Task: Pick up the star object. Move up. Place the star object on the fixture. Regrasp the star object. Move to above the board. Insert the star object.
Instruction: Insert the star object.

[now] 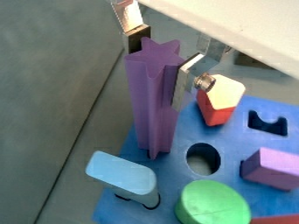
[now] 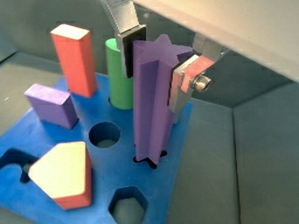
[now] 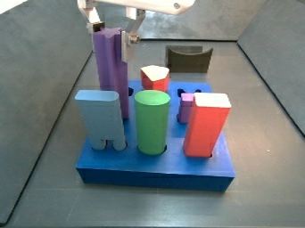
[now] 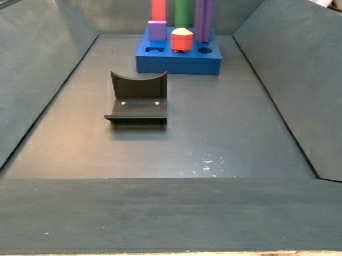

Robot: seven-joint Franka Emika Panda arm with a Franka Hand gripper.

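Observation:
The star object (image 1: 152,96) is a tall purple star-shaped prism. It stands upright with its lower end in the star hole of the blue board (image 1: 239,140). It also shows in the wrist view (image 2: 152,96) and in both side views (image 3: 110,67) (image 4: 206,10). My gripper (image 1: 160,66) is at the star's top, with one silver finger on each side and the dark pads against its faces. The gripper also shows in the wrist view (image 2: 152,70) and in a side view (image 3: 113,34).
The board (image 3: 155,171) carries a light blue arch (image 3: 99,116), a green cylinder (image 3: 152,120), a red block (image 3: 209,123), a small purple block (image 2: 51,105) and a red-white pentagon (image 2: 65,175). A round hole (image 2: 105,134) is empty. The fixture (image 4: 136,98) stands apart on the floor.

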